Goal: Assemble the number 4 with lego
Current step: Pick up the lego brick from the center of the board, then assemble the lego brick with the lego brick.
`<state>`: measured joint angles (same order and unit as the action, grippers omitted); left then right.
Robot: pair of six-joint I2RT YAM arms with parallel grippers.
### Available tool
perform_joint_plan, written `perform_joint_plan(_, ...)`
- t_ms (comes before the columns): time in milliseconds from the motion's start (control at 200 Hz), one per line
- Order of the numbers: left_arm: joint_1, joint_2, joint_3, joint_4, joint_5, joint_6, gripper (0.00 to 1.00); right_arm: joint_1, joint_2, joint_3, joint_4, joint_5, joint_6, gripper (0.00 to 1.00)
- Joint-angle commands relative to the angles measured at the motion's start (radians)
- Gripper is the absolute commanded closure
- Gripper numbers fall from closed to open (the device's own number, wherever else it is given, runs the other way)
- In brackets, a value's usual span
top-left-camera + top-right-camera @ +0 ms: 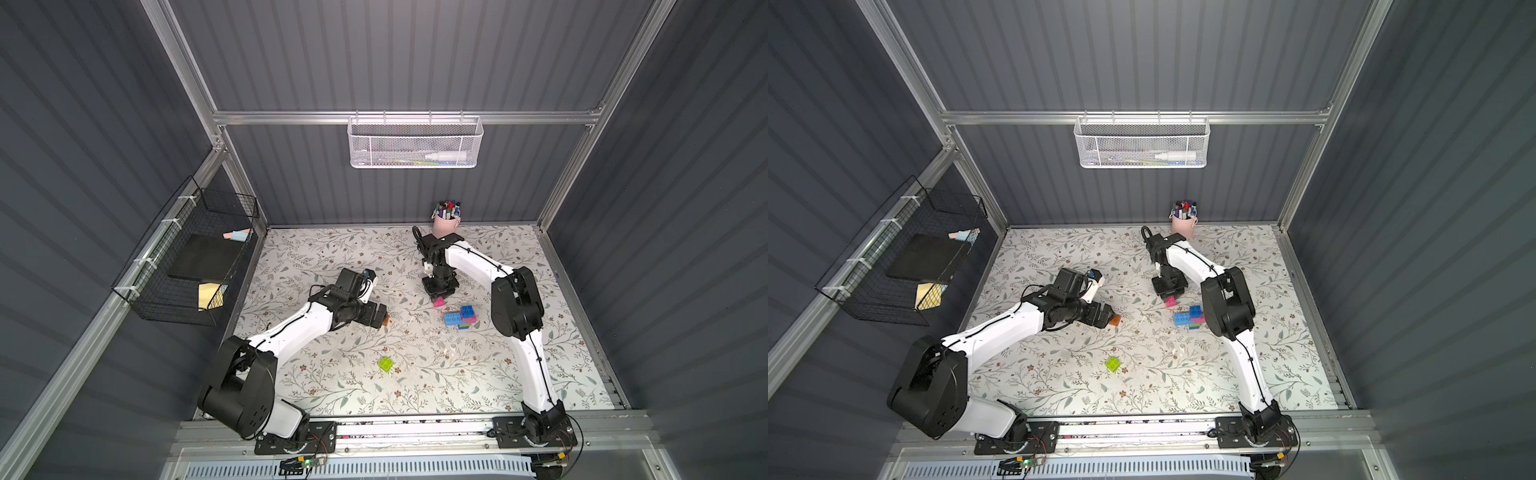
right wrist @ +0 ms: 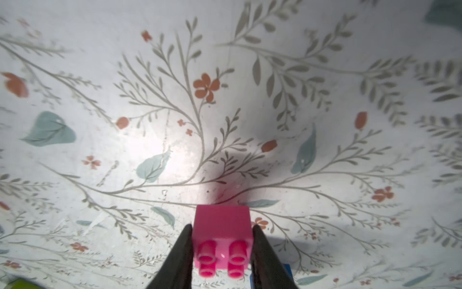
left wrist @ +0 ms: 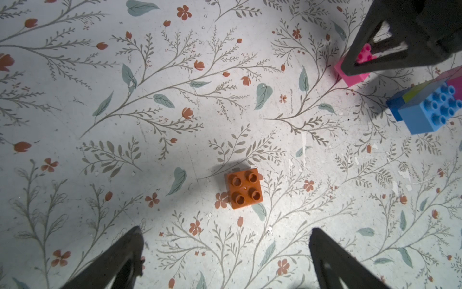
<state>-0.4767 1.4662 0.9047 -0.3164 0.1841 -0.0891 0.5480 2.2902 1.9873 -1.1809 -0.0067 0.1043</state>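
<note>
A pink lego brick (image 2: pixel 222 225) is held studs up just above the floral mat, and my right gripper (image 2: pixel 222 235) is shut on it, one finger against each side. In both top views that brick (image 1: pixel 439 302) is just left of a joined cluster (image 1: pixel 460 318) of light-blue, blue, pink and green bricks. My left gripper (image 3: pixel 226 240) hangs open above the mat, and an orange brick (image 3: pixel 243 188) lies just beyond its fingertips, untouched. A lime green brick (image 1: pixel 386 363) lies alone nearer the front.
A pink cup of marker pens (image 1: pixel 446 220) stands at the back edge behind the right arm. On the back wall hangs a white mesh basket (image 1: pixel 415 143), and a black wire basket (image 1: pixel 195 257) is on the left wall.
</note>
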Motion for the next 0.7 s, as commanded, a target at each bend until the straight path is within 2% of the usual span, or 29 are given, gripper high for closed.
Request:
perform_joint_plan(0, 0.004, -0.025, -0.003, -0.026, -0.007, 0.006, 0.01, 0.003, -0.058, 0.092, -0.098, 0.028, -0.01, 0.65)
perform_joint_plan(130, 0.004, -0.02, -0.001, -0.022, -0.006, 0.009, 0.01, -0.003, -0.084, 0.138, -0.176, 0.041, -0.015, 0.65)
perform_joint_plan(290, 0.003, -0.018, -0.001, -0.018, -0.005, 0.009, 0.01, -0.021, -0.154, 0.111, -0.234, 0.056, 0.003, 0.65)
perform_joint_plan(695, 0.004, -0.008, -0.001, -0.013, 0.007, 0.009, 0.01, -0.095, -0.347, -0.154, -0.22, 0.036, 0.048, 0.62)
